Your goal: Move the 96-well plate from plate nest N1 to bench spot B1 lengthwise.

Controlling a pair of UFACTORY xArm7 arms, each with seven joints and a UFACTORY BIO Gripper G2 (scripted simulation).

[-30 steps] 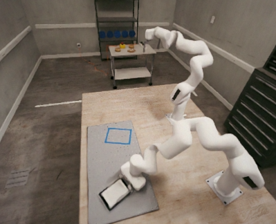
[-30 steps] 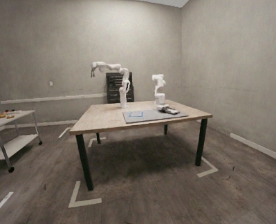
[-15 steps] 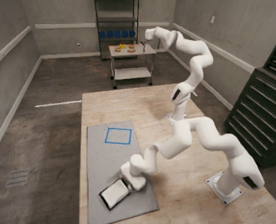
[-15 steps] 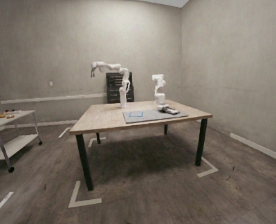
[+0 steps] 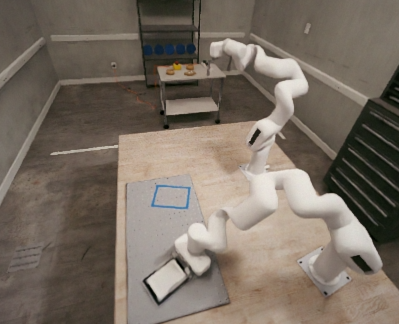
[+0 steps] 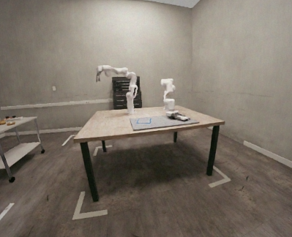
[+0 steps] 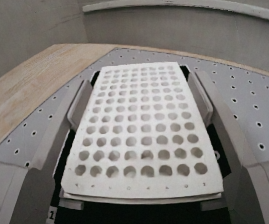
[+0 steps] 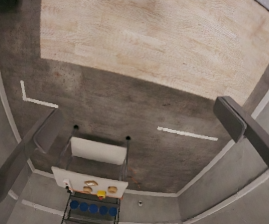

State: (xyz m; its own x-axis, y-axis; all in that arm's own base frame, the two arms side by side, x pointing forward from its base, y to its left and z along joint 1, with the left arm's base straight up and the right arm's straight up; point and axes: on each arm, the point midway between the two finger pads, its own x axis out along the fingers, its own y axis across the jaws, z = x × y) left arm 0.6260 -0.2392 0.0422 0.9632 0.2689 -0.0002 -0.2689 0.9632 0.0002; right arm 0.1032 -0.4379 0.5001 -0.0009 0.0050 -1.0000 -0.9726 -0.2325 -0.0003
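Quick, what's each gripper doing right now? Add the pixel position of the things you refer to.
Left gripper (image 5: 181, 268) (image 6: 178, 116) (image 7: 140, 102): closed on the 96-well plate (image 5: 167, 280) (image 7: 139, 125), fingers along its long sides.
Right gripper (image 5: 208, 70) (image 6: 98, 79) (image 8: 139, 124): open, nothing between its fingers.

Two arms (image 5: 303, 193) (image 6: 130, 73), one plate (image 5: 167, 280) (image 7: 139, 125), one table (image 5: 253, 258) (image 6: 105, 121)

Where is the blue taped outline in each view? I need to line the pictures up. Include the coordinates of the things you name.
Top: on the grey mat, near its far end, blue taped outline (image 5: 170, 207) (image 6: 143, 123).
Exterior: just right of centre, on the mat's left part.
Left wrist: not in it.
Right wrist: not in it.
Shared landmark: the wooden table top (image 5: 148, 153) (image 6: 108, 124) (image 7: 24, 95) (image 8: 144, 40).
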